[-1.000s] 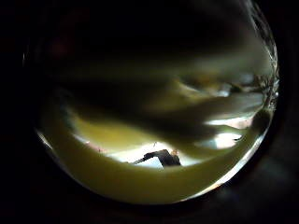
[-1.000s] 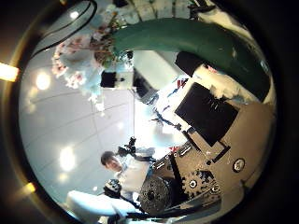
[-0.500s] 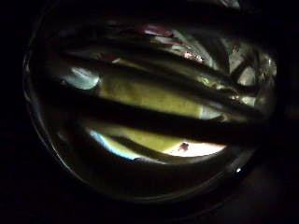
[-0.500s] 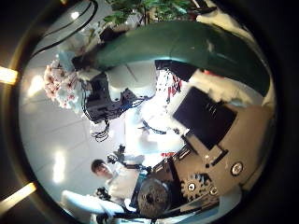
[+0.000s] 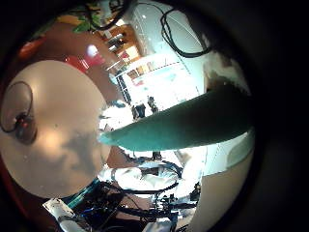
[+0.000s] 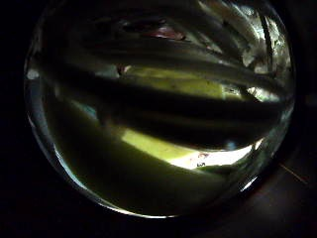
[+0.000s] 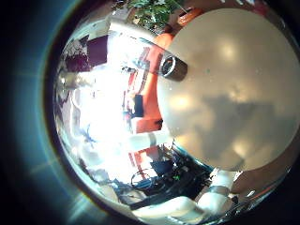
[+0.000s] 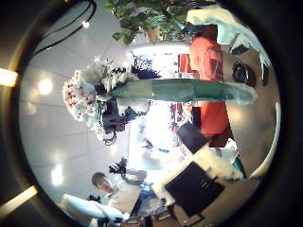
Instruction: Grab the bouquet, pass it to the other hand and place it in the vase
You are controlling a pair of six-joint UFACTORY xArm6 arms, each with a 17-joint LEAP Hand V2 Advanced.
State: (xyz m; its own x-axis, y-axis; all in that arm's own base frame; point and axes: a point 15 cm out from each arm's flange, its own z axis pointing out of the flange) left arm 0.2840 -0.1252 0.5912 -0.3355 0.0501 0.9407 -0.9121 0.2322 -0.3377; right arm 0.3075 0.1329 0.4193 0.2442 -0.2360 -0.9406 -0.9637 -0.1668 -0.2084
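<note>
Close against the left palm we see only blurred stems (image 6: 168,109); its fingers cannot be told. Farther off, the bouquet (image 8: 142,90) hangs in mid-air, teal wrap (image 8: 189,91) trailing one way, blossoms (image 8: 85,90) the other. We judge the handover done; the right hand's fingers stay unseen, and the vase step remains.

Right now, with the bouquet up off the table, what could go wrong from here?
1. In the right thumb side view a hand sits at the flower end of the bouquet, leaving the long wrapped cone unsupported; it might sag or slip on the way into the vase.
2. The vase stands on the table; a misaimed tip could knock it over.
</note>
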